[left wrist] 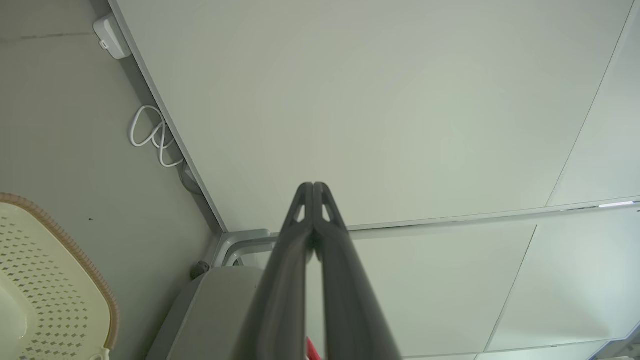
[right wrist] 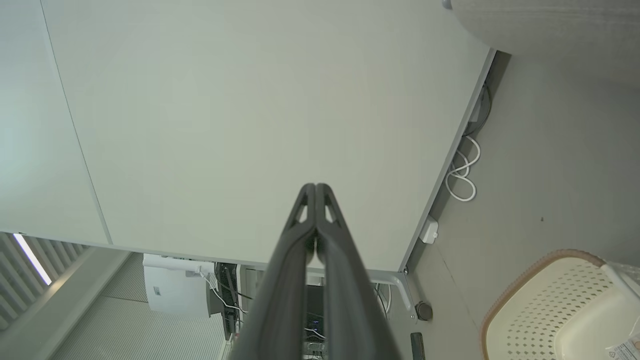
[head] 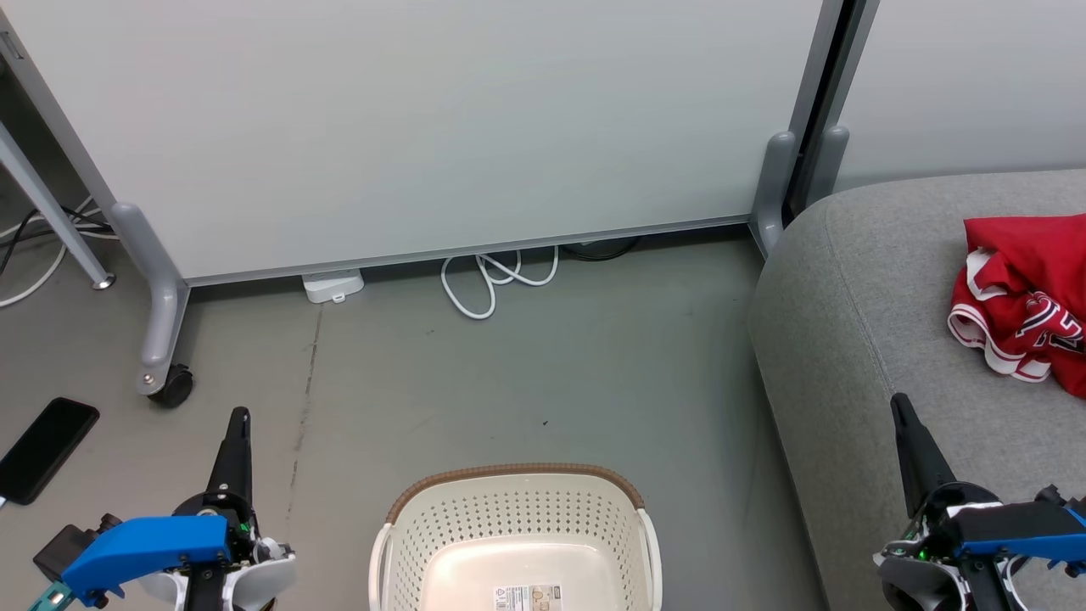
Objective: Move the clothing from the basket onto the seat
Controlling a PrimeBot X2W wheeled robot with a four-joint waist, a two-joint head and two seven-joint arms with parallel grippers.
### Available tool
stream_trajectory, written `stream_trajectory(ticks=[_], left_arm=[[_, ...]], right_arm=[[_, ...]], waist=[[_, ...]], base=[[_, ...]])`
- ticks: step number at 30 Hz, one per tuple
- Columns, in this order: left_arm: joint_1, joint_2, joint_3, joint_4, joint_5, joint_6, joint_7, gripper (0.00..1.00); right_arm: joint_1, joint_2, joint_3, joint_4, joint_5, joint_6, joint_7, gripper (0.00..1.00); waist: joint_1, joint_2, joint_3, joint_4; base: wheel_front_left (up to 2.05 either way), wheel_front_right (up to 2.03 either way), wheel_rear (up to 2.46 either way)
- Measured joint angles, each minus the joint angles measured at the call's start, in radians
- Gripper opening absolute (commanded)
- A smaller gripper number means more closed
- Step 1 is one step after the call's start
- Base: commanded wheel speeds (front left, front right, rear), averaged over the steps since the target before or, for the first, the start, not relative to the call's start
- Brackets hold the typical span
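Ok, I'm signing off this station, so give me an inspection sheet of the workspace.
Surface: grey floor, faint crack line at the left.
Job's things: basket on the floor, no garment in its visible part; red clothing heaped on the seat.
Clutter: black phone on the floor, left.
Grippers: left gripper and right gripper both shut, holding nothing.
Cables: white cable looped by the panel's foot, beside a white adapter box; other cables far left.
Surroundings: pale partition panel on castor feet.
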Motion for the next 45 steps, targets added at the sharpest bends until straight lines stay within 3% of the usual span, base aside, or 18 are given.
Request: stream_trajectory(ticks=[19,45], left_arm=[[-0.012,-0.002,0.018,-0.016,-0.114,0.0,0.031,0.0],[-0.013,-0.003,0.018,-0.016,-0.114,0.0,0.031,0.0]], right_arm=[[-0.008,0.0,-0.007,-0.003,0.132,0.0,0.026,0.0],[-0.011,0.0,-0.007,-0.003,0.132,0.0,0.026,0.0]], waist=[[0.0,0.0,-0.003,-0.002],[0.0,0.0,-0.003,-0.002]], base=[[0.0,0.0,0.0],[0.0,0.0,0.0]])
